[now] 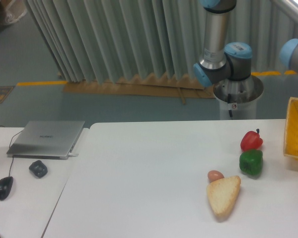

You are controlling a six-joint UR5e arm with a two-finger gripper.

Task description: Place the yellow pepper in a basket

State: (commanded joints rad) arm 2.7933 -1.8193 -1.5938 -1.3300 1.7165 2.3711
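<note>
Yellow pepper out of frame, jaws too, state unknowable. Basket (297, 130) at right table (149, 168) edge; judged: release low over basket middle, clear of rim.

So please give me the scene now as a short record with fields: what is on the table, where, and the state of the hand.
basket: yellow lattice basket at the right edge, cut off by the frame
red pepper: left of the basket
green pepper: just in front of the red one
bread slice: near the front edge
small brownish egg-like item: touching the bread
yellow pepper: not visible
hand: out of frame
side table: laptop, mouse
</note>
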